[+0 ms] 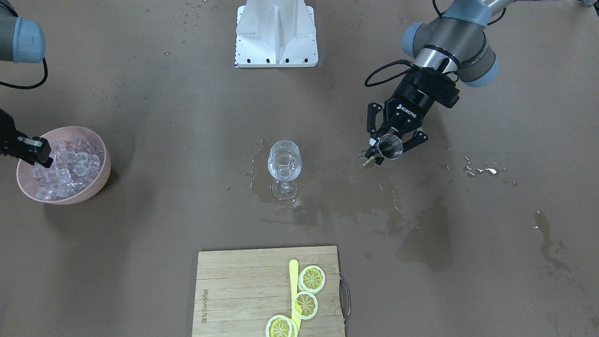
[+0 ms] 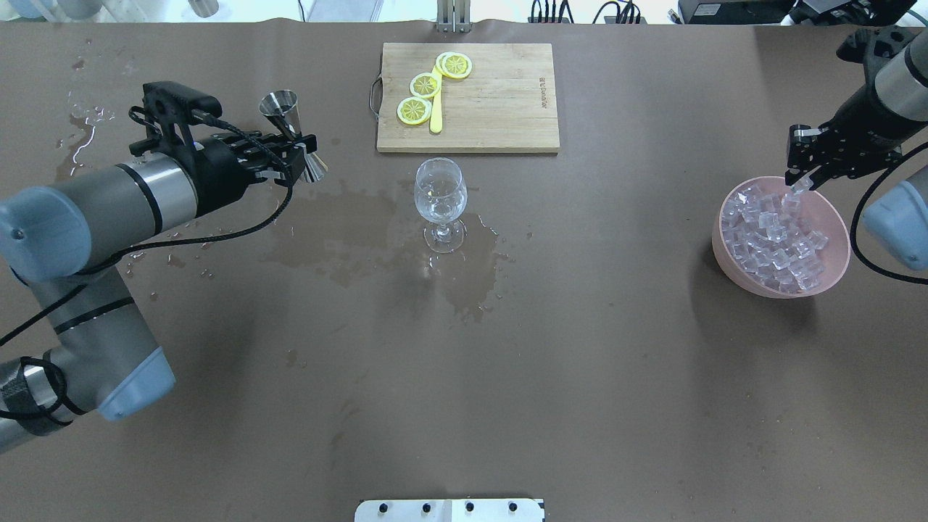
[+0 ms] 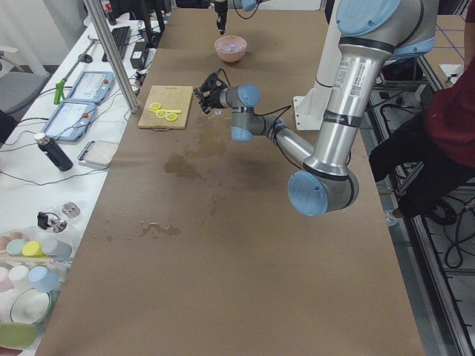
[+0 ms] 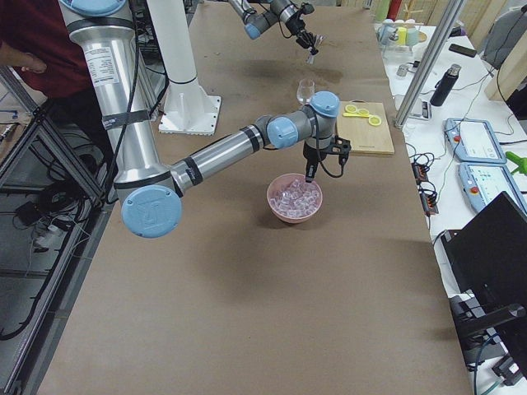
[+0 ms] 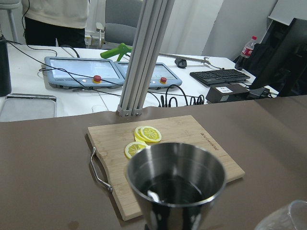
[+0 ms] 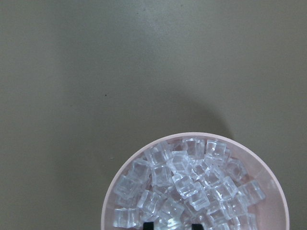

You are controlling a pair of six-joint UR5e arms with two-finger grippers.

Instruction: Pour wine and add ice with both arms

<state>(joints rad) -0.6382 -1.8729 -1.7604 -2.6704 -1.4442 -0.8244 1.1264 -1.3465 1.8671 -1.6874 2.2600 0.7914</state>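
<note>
The left gripper (image 1: 392,142) is clamping the jigger (image 2: 281,109) upright, left of the glass (image 2: 440,192), so its wine (image 5: 173,188) is not spilling. The right gripper (image 2: 801,178) is pinching, I think, 1 ice cube (image 2: 797,188) over the bowl (image 2: 734,262).

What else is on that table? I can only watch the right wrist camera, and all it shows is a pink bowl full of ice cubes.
Observer: A stemmed glass stands mid-table in a wet patch.
Visitor: Is the other arm busy?
Observer: Yes, the left end effector grips a steel jigger, off to the glass's side and not over it.
Visitor: Anything to eat?
Observer: A wooden cutting board with three lemon slices lies on the far side of the glass from the robot.
</note>
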